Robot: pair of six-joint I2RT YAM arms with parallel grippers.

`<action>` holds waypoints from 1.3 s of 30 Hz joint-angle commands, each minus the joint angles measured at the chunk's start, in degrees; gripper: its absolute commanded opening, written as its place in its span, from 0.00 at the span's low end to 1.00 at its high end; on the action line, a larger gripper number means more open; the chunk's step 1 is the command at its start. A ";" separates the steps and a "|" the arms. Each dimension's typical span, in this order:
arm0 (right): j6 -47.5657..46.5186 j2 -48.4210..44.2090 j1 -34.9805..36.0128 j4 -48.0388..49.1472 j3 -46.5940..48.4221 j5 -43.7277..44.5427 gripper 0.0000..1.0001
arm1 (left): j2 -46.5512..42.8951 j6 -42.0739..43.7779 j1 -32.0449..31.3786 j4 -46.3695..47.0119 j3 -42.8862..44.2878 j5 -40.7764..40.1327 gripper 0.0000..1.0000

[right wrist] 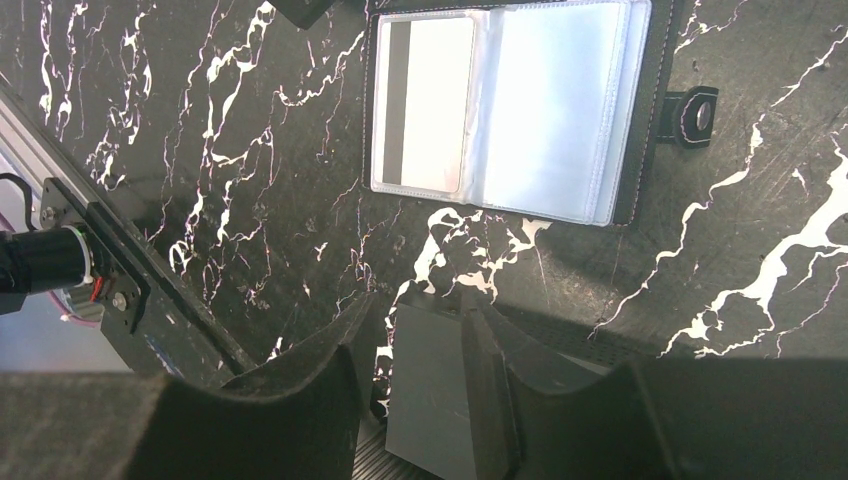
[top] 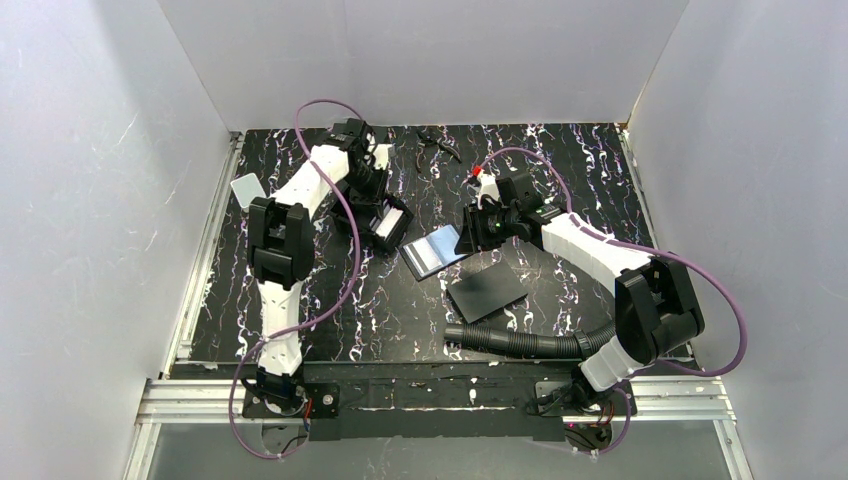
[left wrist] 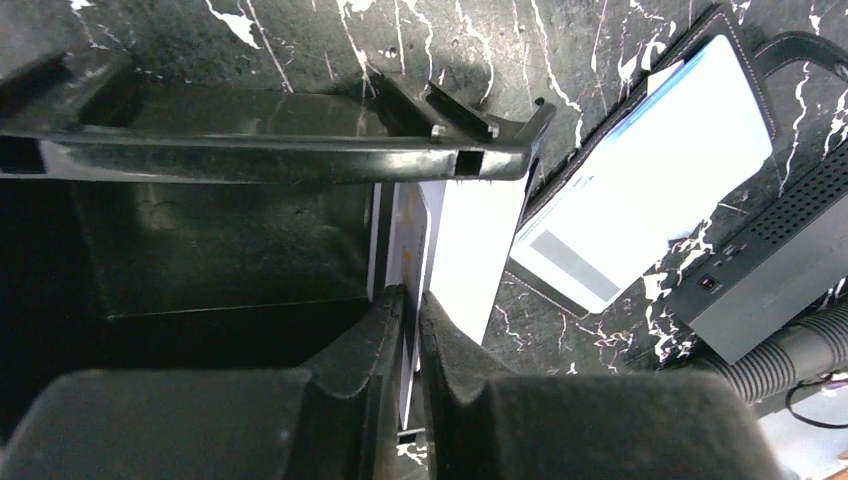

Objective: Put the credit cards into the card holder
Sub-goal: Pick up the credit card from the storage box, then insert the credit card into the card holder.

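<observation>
The left gripper [left wrist: 412,300] had its fingers pressed almost together on the edge of a white card [left wrist: 408,255]. The card stood upright among other cards [left wrist: 470,250] in a black rack [left wrist: 250,160]. Only the left wrist view showed that pinch. From the top, the arm covered the fingers and only a white patch showed in the rack.

The right gripper [right wrist: 418,305] held its fingers apart. The gap between them was empty, with a grey slab [right wrist: 430,390] below. In the top view the slab lay flat on the table [top: 300,300], just beside the holder [right wrist: 560,110].

The holder lay open ahead of the right fingertips. The right wrist view showed a striped card [right wrist: 430,100] in its left pocket, a bare sleeve beside that, and a strap [right wrist: 695,115] with a snap at the right edge. From the top the holder lay open, white and bluish, between the rack and the slab.

Only the top view showed a loose card [top: 245,187], lying well apart by the table's left rail. A ribbed hose [top: 520,343] lay near the right arm's base.
</observation>
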 commanded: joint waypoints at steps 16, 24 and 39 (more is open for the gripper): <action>4.14 3.06 -3.33 5.27 -0.58 -2.99 0.48 | -17.88 -6.00 -3.72 -3.51 8.48 -4.29 0.00; 10.40 10.73 -5.90 14.76 -0.02 -9.16 0.53 | -34.65 -35.16 -12.61 22.07 -24.84 -11.00 0.00; 9.39 21.39 -6.02 19.18 5.99 -6.13 0.17 | -28.56 -50.71 -21.77 31.89 -37.94 -23.90 0.00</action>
